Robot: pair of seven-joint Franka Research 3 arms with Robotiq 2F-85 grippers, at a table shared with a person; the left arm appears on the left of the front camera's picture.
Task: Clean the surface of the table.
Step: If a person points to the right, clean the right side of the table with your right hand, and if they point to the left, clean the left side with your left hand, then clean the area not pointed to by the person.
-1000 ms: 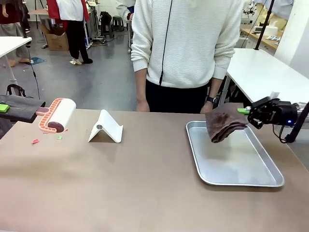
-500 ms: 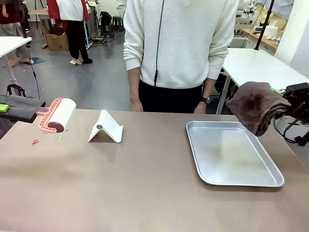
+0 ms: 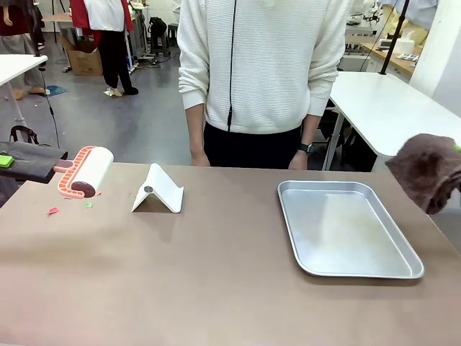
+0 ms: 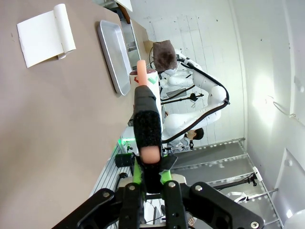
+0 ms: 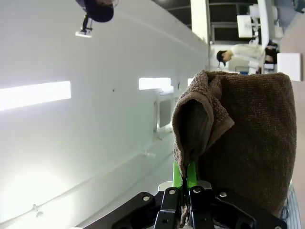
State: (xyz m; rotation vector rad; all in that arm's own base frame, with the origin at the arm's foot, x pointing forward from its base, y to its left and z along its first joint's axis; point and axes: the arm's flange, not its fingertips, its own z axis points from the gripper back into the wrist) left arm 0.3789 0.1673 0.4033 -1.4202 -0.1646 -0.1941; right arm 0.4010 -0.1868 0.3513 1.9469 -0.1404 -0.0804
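The brownish-tan table (image 3: 216, 281) bears small red and green scraps (image 3: 52, 210) near its far left corner. A lint roller (image 3: 86, 171) with a pink frame and white roll hangs over that corner, and my left gripper (image 3: 7, 161) is shut on its black-wrapped handle. In the left wrist view the left gripper (image 4: 148, 174) clamps the handle (image 4: 145, 129) with the table (image 4: 52, 119) beyond it. A folded brown towel (image 3: 428, 171) hangs past the table's right edge, held by my right gripper (image 3: 457, 148). The right wrist view has the right gripper (image 5: 184, 174) shut on the towel (image 5: 243, 143).
A shallow silver tray (image 3: 310, 267) lies on the right half of the table. A white folded stand (image 3: 157, 189) sits at the far left-centre. A person in a white sweater (image 3: 259, 65) stands at the far edge with hands down. A white table (image 3: 389, 108) stands behind right.
My right gripper has carried the brown towel from over the tray's far corner out to the right, past the table's edge. The person has shifted slightly left. The roller has not moved.
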